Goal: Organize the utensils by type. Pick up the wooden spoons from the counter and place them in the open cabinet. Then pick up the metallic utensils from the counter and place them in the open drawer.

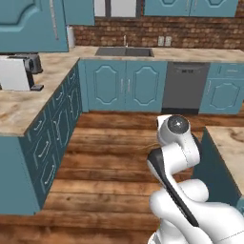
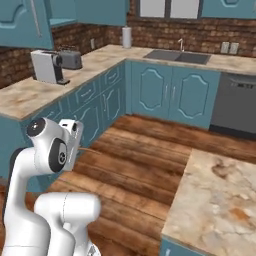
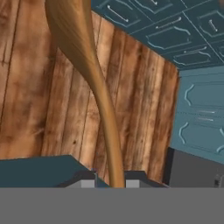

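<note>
a wooden spoon (image 3: 94, 83) runs up the hand view from between the fingertips, its slim handle pinched by the gripper (image 3: 110, 178) and its broad bowl end leaning toward the top left. it hangs in the air above the plank floor (image 3: 26, 109), with teal lower cabinet fronts (image 3: 192, 39) beyond. judging from this, the spoon is being carried toward the open cabinet. the grip sits near the handle's end, so the long spoon could swing or slip; a slow, steady carry and a level set-down on the shelf would suit. in the base views the white arm (image 1: 178, 157) is folded low over the floor, between the beige counter (image 2: 30, 95) and an island top (image 2: 220, 200). the other utensils and the open drawer are not discernible, and the cabinet's shelf is hard to make out.
</note>
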You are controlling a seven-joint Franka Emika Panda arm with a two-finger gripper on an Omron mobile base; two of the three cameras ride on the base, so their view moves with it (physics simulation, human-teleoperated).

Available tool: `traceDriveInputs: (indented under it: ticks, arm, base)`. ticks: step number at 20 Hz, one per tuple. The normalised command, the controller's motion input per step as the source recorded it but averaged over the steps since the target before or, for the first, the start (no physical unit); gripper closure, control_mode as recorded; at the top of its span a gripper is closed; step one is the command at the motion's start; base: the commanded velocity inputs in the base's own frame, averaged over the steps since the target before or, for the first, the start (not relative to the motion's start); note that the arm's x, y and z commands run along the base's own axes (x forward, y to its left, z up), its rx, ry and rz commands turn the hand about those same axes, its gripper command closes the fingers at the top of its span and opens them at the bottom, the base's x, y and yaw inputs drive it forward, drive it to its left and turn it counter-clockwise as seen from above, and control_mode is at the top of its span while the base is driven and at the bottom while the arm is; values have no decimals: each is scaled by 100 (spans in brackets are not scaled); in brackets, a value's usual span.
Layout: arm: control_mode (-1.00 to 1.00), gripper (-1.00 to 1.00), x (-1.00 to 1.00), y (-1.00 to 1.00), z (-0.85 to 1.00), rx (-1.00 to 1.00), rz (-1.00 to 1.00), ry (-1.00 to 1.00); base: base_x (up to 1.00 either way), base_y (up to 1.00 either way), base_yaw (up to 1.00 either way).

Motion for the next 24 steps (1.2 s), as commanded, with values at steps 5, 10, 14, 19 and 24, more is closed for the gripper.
traceDriveInputs:
  ticks: [5, 10, 14, 19, 24]
  arm:
    - [100, 100, 0, 0, 0, 0, 0, 0]
    - [100, 100, 0, 0, 0, 0, 0, 0]
    - [100, 100, 0, 0, 0, 0, 0, 0]
    - [100, 100, 0, 0, 0, 0, 0, 0]
    - [100, 100, 0, 0, 0, 0, 0, 0]
  base:
    - [95, 36, -16]
    - [98, 33, -9]
    - [100, 15, -2]
    - [100, 2, 1]
    - [96, 1, 10]
